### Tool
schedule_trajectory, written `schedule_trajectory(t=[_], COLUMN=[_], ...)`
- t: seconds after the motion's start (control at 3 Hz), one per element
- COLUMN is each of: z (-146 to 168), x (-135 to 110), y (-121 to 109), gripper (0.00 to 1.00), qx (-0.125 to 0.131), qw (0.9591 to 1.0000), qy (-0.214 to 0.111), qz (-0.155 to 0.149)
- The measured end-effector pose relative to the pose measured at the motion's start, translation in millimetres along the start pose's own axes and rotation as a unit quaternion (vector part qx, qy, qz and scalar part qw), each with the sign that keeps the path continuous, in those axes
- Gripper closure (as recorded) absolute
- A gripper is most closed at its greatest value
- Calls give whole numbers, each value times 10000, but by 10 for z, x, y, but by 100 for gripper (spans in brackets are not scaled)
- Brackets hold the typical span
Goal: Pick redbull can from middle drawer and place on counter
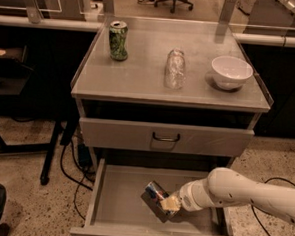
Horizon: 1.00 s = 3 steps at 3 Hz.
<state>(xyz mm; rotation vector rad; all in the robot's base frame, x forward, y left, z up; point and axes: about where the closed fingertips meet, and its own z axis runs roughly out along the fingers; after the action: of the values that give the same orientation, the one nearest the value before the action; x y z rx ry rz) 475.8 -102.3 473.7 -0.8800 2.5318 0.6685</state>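
A speckled floor (23, 182) and dark desks surround the grey cabinet I am working at. The redbull can (154, 194) sits tilted in the open middle drawer (117, 198), right of the floor's centre, its length running from 10 to 4 o'clock. The gripper (170, 204) is at the can's 4 o'clock end with its fingers closed onto that end, as far as I can see; the white arm (243, 188) runs off toward 3 o'clock. I judge the grasp made and the lift just starting. Next I need to raise the can out past the closed upper drawer front (136, 135), then up over the counter (140, 74). There the green can (118, 40) stands at 10 o'clock, a clear bottle (174, 67) lies near the centre and a white bowl (231, 72) sits at 2 o'clock, so I would aim for the front edge
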Motion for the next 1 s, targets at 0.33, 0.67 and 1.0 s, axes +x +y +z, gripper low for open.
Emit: schedule_trajectory(t=[0.33,0.67,1.0], z=[-438,-496,-549], x=[-56,-81,-183], y=[139,131,212], gripper=[100,100,100], qx=[255,307,188], qw=[9995,9993,9996], qy=[-198,-220,-185], qz=[-37,-61,-95])
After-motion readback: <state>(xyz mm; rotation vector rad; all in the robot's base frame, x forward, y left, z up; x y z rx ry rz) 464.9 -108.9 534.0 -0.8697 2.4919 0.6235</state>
